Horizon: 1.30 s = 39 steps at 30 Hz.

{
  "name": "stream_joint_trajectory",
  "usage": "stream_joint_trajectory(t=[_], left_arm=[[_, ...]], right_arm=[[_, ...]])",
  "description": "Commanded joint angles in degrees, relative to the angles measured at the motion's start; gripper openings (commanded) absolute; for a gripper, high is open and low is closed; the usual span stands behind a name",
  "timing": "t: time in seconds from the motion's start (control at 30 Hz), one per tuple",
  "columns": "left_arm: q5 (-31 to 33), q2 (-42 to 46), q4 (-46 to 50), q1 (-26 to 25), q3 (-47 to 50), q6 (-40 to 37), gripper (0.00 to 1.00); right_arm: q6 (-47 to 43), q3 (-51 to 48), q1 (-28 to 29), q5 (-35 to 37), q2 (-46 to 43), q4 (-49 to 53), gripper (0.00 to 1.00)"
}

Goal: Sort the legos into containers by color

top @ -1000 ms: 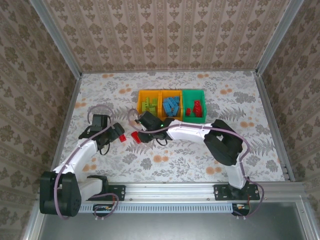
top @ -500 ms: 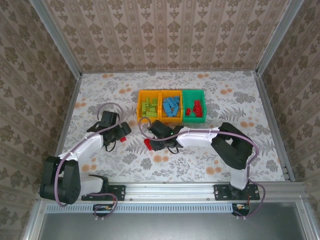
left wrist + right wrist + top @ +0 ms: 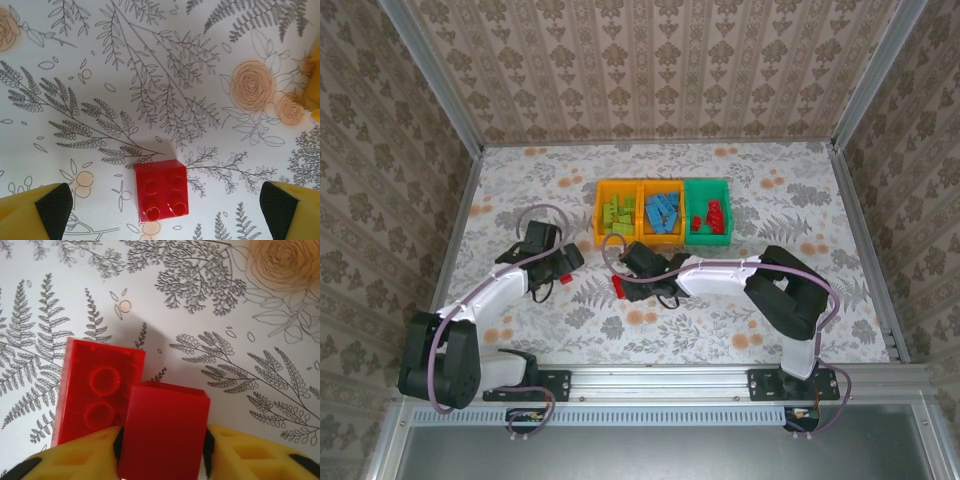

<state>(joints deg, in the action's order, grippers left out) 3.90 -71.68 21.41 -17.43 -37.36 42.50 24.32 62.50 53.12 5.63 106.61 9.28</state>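
On the table (image 3: pixel 520 330) just ahead of my bases, my left claw (image 3: pixel 560 266) reaches out low over the flowered cloth with its jaws spread wide. In the left wrist view, its two yellow fingers (image 3: pixel 42 206) sit well apart at the bottom corners. A square red lego (image 3: pixel 161 191) lies studs-up on the cloth between them, touching neither. A little to the right, my right claw (image 3: pixel 626 282) is pinched onto a red lego (image 3: pixel 165 435). The right wrist view shows its smooth face filling the gap between the yellow fingers (image 3: pixel 240 455), with a dark pad pressed against each side. A second red lego (image 3: pixel 97 390), with two round marks on its face, sits right against the left edge of the gripped one. I cannot tell whether the two are joined. Farther back, in the middle of the table, three bins stand joined in a row. The left orange-yellow bin (image 3: pixel 598 212) holds lime green legos (image 3: pixel 618 211). The middle orange-yellow bin (image 3: pixel 663 184) holds blue legos (image 3: pixel 662 212). The green bin (image 3: pixel 728 212) on the right holds red legos (image 3: pixel 712 215).
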Motion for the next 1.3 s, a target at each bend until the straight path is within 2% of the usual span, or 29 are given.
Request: stream_joint_trajectory(t=[0.0, 0.1, 0.3, 0.43, 0.57, 0.73, 0.87, 1.03, 1.27], left_arm=[[2.2, -0.4, 2.0, -1.1, -2.8, 0.0, 1.00], [3.1, -0.4, 2.7, -2.6, -3.8, -0.1, 1.00], [5.0, -1.1, 3.2, -6.6, -4.9, 0.7, 1.00], [5.4, -2.3, 3.3, -8.3, -6.1, 1.0, 1.00], [6.1, -3.4, 4.1, -10.4, -7.5, 1.1, 1.00], [6.0, -4.3, 4.5, -13.1, -8.6, 1.4, 1.00], [6.2, -6.1, 5.4, -16.3, -10.5, 1.5, 1.00], [4.4, -11.5, 4.9, -21.8, -13.4, 3.2, 1.00], [0.9, -21.7, 6.1, -27.4, -19.3, 5.0, 1.00]], right_arm=[[0.6, -2.2, -1.0, 0.9, -1.2, 0.6, 0.35], [0.5, -2.9, -1.4, -0.7, -2.3, -0.5, 0.27], [1.0, -5.0, -1.6, -3.0, -3.5, -3.0, 0.20], [1.5, -5.8, -2.1, -2.6, -5.1, -2.5, 0.19], [1.7, -7.0, -4.4, -2.0, -10.6, -2.2, 0.19], [0.0, -7.4, -12.1, 0.4, -18.4, 1.1, 0.20], [-2.0, -5.7, -19.4, 3.0, -19.9, 5.3, 0.21], [-2.9, -0.4, -27.4, 4.3, -15.1, 9.6, 0.21], [-3.5, 8.7, -32.0, 3.6, -6.0, 13.2, 0.21]])
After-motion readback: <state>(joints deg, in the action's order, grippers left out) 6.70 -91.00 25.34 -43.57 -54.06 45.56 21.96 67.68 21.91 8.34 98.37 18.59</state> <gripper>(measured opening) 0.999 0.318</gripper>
